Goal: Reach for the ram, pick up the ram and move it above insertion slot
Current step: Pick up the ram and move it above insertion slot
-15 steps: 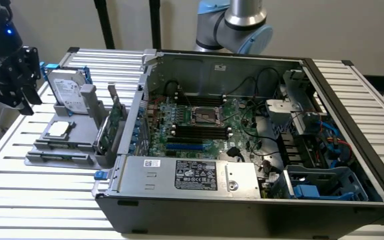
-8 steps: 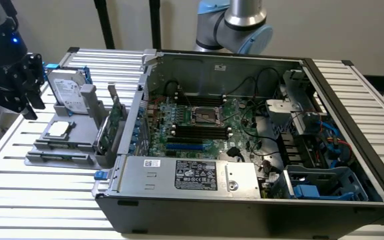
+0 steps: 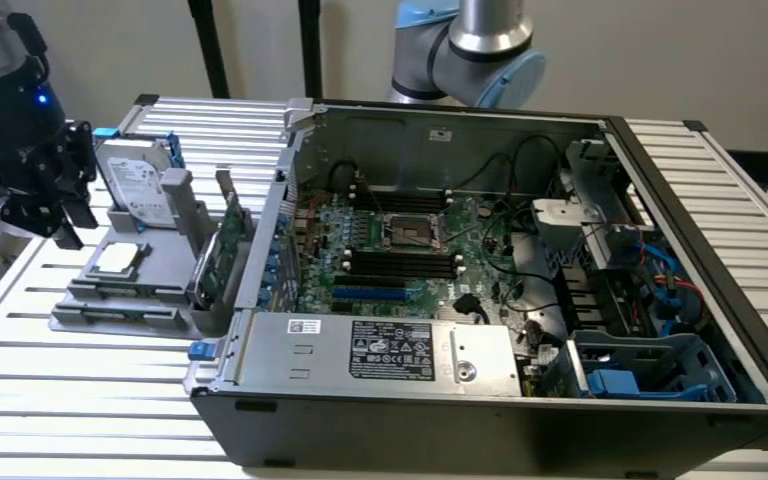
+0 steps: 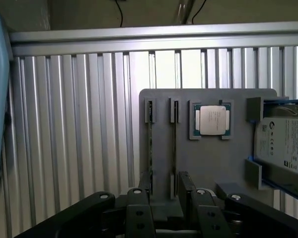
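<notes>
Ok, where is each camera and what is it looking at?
Exterior view: off the arm, up high, looking down at the open computer case and grey holder; the arm and claw show.
Wrist view: on the wrist, looking straight down on the holder; the open claw shows, over thin boards standing in slots.
Shared: holder, silver chip, hard drive, claw.

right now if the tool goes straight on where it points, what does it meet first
Likely the ram standing on edge in the gray holder, which lies right under the tool; depth is unclear.
</notes>
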Controlling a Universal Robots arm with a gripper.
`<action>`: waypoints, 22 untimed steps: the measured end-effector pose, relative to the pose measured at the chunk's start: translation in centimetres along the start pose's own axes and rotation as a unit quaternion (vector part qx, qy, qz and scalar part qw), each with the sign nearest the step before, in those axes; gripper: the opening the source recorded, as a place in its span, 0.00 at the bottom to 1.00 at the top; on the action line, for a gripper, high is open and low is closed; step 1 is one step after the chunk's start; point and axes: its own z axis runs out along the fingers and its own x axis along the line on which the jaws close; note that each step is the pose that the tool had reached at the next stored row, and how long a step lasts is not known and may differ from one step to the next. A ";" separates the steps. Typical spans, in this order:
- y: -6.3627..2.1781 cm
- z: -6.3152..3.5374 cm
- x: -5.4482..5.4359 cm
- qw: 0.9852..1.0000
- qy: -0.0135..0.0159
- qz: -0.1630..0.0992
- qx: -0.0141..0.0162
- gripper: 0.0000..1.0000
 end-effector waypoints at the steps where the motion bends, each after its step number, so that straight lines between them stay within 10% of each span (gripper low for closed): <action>1: -0.01 0.18 0.0 1.000 0.000 0.000 0.000 0.36; 22: -0.20 4.01 0.5 1.000 0.000 -0.001 0.000 0.36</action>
